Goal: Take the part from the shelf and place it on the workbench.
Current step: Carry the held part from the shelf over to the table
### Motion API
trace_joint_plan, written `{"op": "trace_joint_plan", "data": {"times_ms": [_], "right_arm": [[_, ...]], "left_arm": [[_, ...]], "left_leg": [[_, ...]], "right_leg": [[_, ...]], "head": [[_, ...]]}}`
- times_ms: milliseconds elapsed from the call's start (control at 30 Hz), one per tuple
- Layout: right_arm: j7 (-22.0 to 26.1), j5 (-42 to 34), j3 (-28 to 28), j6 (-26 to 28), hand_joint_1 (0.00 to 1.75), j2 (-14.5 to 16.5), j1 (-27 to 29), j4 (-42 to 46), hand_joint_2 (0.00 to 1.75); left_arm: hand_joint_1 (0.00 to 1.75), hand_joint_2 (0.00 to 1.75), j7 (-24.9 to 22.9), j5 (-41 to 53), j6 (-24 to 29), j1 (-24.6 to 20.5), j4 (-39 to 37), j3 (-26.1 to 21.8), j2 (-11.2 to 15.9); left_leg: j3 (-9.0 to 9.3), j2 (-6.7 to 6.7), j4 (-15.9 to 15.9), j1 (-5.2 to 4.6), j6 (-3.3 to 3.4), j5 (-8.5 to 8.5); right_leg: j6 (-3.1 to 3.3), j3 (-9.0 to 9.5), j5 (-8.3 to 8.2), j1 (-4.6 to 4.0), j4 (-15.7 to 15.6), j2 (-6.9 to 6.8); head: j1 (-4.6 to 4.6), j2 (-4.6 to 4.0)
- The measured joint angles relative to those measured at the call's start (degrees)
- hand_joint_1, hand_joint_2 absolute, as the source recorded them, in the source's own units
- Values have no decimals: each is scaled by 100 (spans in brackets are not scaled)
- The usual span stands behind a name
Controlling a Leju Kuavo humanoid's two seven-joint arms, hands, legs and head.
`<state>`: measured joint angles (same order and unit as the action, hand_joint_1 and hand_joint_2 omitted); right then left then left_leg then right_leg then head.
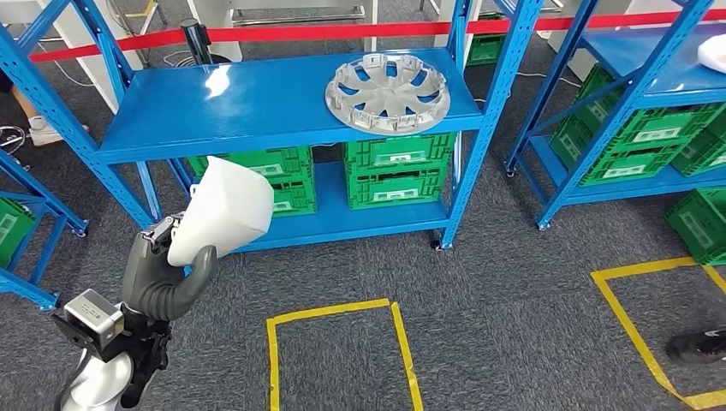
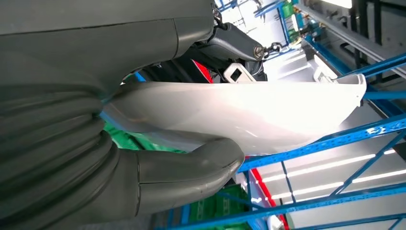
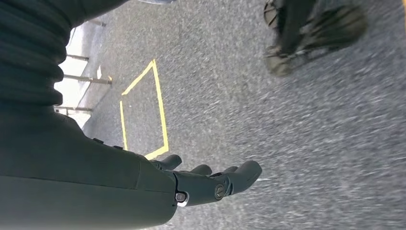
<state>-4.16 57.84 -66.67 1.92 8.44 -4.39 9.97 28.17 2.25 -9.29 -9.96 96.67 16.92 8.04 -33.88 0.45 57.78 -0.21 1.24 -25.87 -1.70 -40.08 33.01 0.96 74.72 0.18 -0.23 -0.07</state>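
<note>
My left hand (image 1: 167,274) grips a white moulded plastic part (image 1: 224,207), holding it up in front of the blue shelf (image 1: 257,107) at lower left of the head view. Up close, the left wrist view has the thick grey thumb (image 2: 191,170) pressed under the white part (image 2: 249,112) and dark fingers over its top edge. My right hand (image 3: 191,184) hangs over grey carpet with its fingers extended and nothing in them. A silver wheel cover (image 1: 387,91) lies on the shelf's top board, to the right.
Green crates (image 1: 398,171) fill the lower shelf. Another blue rack with green crates (image 1: 651,137) stands at right. Yellow tape squares (image 1: 342,342) mark the grey carpet. A person's dark shoe (image 1: 698,344) is at the far right, and a red barrier tape (image 1: 342,32) runs behind.
</note>
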Motion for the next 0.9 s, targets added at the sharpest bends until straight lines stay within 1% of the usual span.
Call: {"op": "trace_joint_plan", "data": {"times_ms": [33,67,100,133,167,200,233,267,300,333,367,400,433,467,500,533,567,600,633,667,700,733,767,800,833,867,900], "right_arm": [[-4,-9,-1,0,0,0,-1,0,175],[-13,-15,-1,0,0,0,-7,0,175],[-24,-16,-1,0,0,0,-16,0,175],[-33,-17,-1,0,0,1,-25,0,175],[-41,-17,-1,0,0,1,-33,0,175],[-46,-18,-1,0,0,2,-36,0,175],[-53,-19,-1,0,0,3,-34,0,175],[-60,-18,-1,0,0,5,-35,0,175],[-67,-18,-1,0,0,7,-38,0,175],[-74,-18,-1,0,0,8,-41,0,175],[-78,-17,-1,0,0,8,-46,0,175],[-81,-18,-1,-1,0,7,-46,0,175],[-82,-19,-1,-7,0,7,-45,0,175],[-79,-21,-2,-20,0,7,-44,0,175],[-73,-26,-2,-39,0,7,-44,0,175],[-63,-34,-3,-60,0,8,-45,0,175],[-47,-47,-5,-82,0,8,-48,0,175],[-26,-68,-8,-101,0,9,-51,0,175],[-7,-95,-13,-119,0,9,-54,0,175],[9,-123,-25,-139,0,9,-58,0,175],[19,-147,-40,-160,0,9,-59,0,175],[27,-161,-59,-179,0,10,-58,0,175],[38,-162,-76,-200,0,10,-53,0,175],[50,-152,-87,-222,0,13,-48,0,175],[68,-135,-93,-249,0,19,-41,-1,175],[90,-116,-95,-275,0,25,-38,-1,175],[117,-98,-94,-296,0,31,-37,-1,175]], "left_arm": [[175,175,-5,-28,-19,-12,-17,-10,-1],[175,175,-14,-56,-40,-26,-32,-17,-4],[175,175,-22,-82,-60,-38,-42,-23,-8],[175,175,-32,-105,-84,-48,-51,-30,-13],[175,175,-38,-120,-102,-57,-58,-36,-20],[175,175,-43,-130,-112,-64,-63,-42,-25],[175,175,-45,-138,-119,-70,-71,-46,-30],[175,175,-48,-147,-120,-74,-77,-50,-33],[175,175,-52,-154,-120,-77,-85,-55,-35],[175,175,-54,-159,-120,-79,-96,-58,-35],[175,175,-56,-165,-121,-80,-107,-64,-35],[175,175,-57,-173,-122,-83,-120,-69,-36],[175,175,-59,-189,-124,-84,-135,-78,-37],[175,175,-62,-208,-127,-87,-152,-89,-40],[175,175,-68,-225,-130,-94,-169,-100,-46],[175,175,-76,-237,-133,-106,-184,-110,-56],[175,175,-87,-238,-138,-122,-192,-121,-69],[175,175,-97,-231,-144,-141,-196,-131,-84],[175,175,-103,-222,-152,-159,-197,-140,-99],[175,175,-108,-213,-161,-175,-199,-150,-113],[175,175,-112,-206,-170,-188,-204,-156,-125],[175,175,-113,-202,-178,-195,-213,-160,-133],[175,175,-114,-198,-183,-197,-222,-168,-136],[175,175,-113,-196,-186,-185,-223,-180,-134],[175,175,-108,-196,-187,-157,-209,-199,-129],[175,175,-103,-196,-187,-112,-181,-226,-118],[175,175,-99,-195,-188,-46,-138,-257,-99]], "left_leg": [[-111,2,42,0,-14,55],[-210,4,90,-1,-33,103],[-294,5,141,-7,-57,146],[-343,8,174,-14,-88,186],[-370,11,190,-18,-122,228],[-381,12,180,-20,-159,276],[-386,14,161,-15,-196,327],[-407,6,168,-6,-231,312],[-446,-4,237,2,-266,194],[-506,-14,419,15,-300,-38],[-579,-23,706,29,-332,-350],[-646,-25,1063,42,-362,-637],[-686,-25,1407,53,-385,-816],[-670,-25,1640,62,-399,-850],[-571,-25,1696,68,-403,-750],[-379,-25,1556,73,-399,-588],[-91,-28,1230,76,-387,-460],[247,-32,793,69,-366,-440],[528,-38,395,56,-334,-497],[706,-44,101,41,-295,-580],[770,-47,-46,21,-249,-639],[741,-45,-80,12,-195,-620],[687,-30,-88,12,-138,-565],[632,-17,-93,15,-80,-500],[563,-3,-103,23,-30,-426],[485,9,-103,25,5,-354],[396,12,-94,19,25,-281]], "right_leg": [[11,217,-155,-1,-187,0],[29,520,-224,-3,-543,-1],[55,832,-210,-14,-973,0],[85,1046,-147,-26,-1300,4],[119,1160,-69,-39,-1512,7],[158,1172,-59,-54,-1592,10],[201,1128,-110,-47,-1594,7],[246,1087,-167,-39,-1608,-6],[291,1036,-240,-30,-1626,-17],[325,967,-319,-16,-1640,-29],[343,885,-391,-14,-1639,-35],[350,792,-466,-12,-1637,-35],[345,700,-542,-12,-1633,-36],[337,608,-615,-11,-1626,-37],[324,516,-687,-11,-1618,-38],[308,430,-755,-9,-1609,-40],[289,354,-819,-7,-1596,-40],[263,291,-876,-12,-1584,-37],[233,253,-930,-16,-1579,-35],[197,236,-984,-17,-1582,-34],[157,228,-1041,-16,-1598,-33],[113,225,-1101,-11,-1621,-33],[75,208,-1105,1,-1618,-29],[45,169,-997,7,-1551,-25],[23,107,-775,10,-1387,-20],[9,29,-463,16,-1114,-17],[-4,-55,-145,12,-748,-18]], "head": [[1,0],[1,-1],[2,-1],[2,-1],[5,0],[10,0],[14,0],[17,0],[13,0],[6,0],[1,0],[-3,0],[-4,0],[-4,0],[-4,0],[-5,0],[-5,0],[-5,0],[-2,0],[-2,0],[-3,0],[-5,0],[-10,0],[-8,0],[-2,0],[3,-1],[8,-1]]}}
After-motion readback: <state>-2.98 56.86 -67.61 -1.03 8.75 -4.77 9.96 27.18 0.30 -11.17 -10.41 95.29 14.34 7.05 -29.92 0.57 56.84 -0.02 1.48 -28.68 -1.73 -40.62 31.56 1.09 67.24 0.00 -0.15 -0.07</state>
